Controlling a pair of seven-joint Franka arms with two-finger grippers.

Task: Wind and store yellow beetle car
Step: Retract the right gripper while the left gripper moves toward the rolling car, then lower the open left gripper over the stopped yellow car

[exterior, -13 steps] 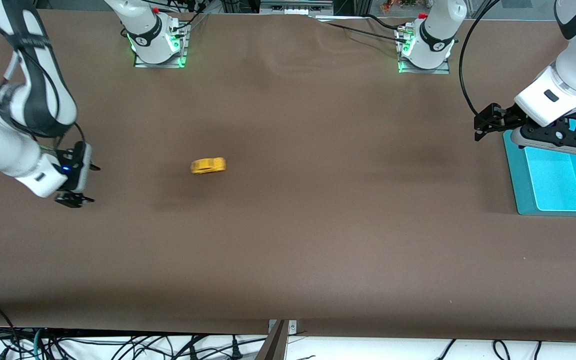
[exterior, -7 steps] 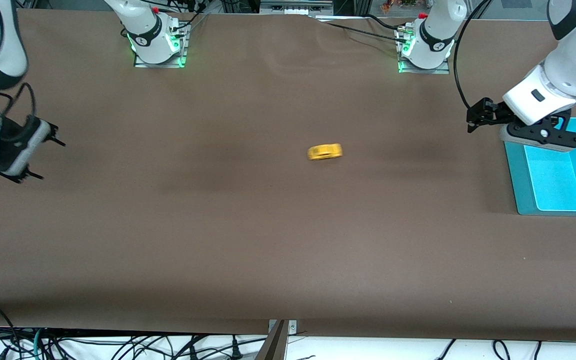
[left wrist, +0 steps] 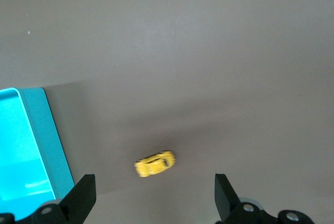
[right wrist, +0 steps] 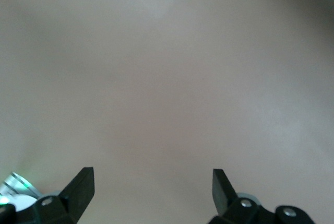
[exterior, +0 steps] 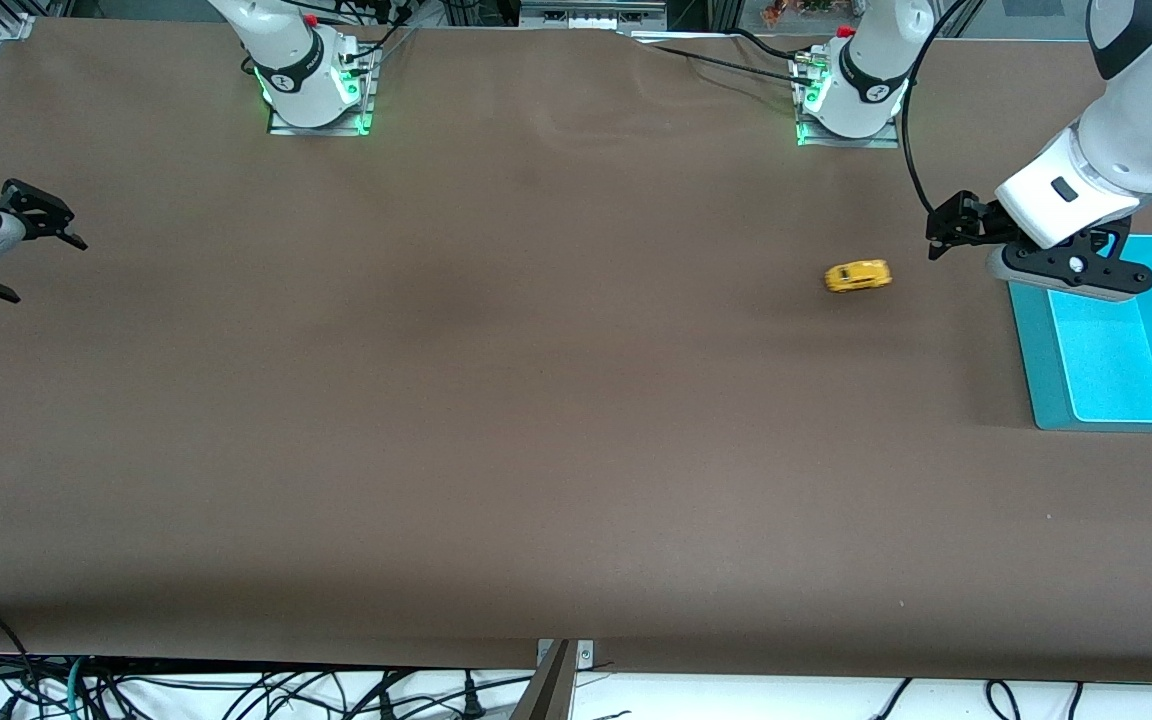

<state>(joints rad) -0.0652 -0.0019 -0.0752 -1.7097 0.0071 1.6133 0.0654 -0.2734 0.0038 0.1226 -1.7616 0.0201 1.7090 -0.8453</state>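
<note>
The yellow beetle car (exterior: pixel 857 276) (left wrist: pixel 155 164) sits on its wheels on the brown desk (exterior: pixel 536 420) toward the left arm's end, near the teal bin (exterior: pixel 1034 370) but apart from it. The left end effector (exterior: pixel 948 228) (left wrist: pixel 154 204) hangs over the desk between car and bin, fingers spread wide, empty. The right end effector (exterior: pixel 31 250) (right wrist: pixel 151 195) hangs over the right arm's end of the desk, wide and empty too.

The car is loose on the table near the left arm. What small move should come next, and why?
Probably lower the open left gripper onto the yellow beetle car to grasp it. The car sits on the table beside the teal tray, unheld, while the right gripper waits open at its own end.
</note>
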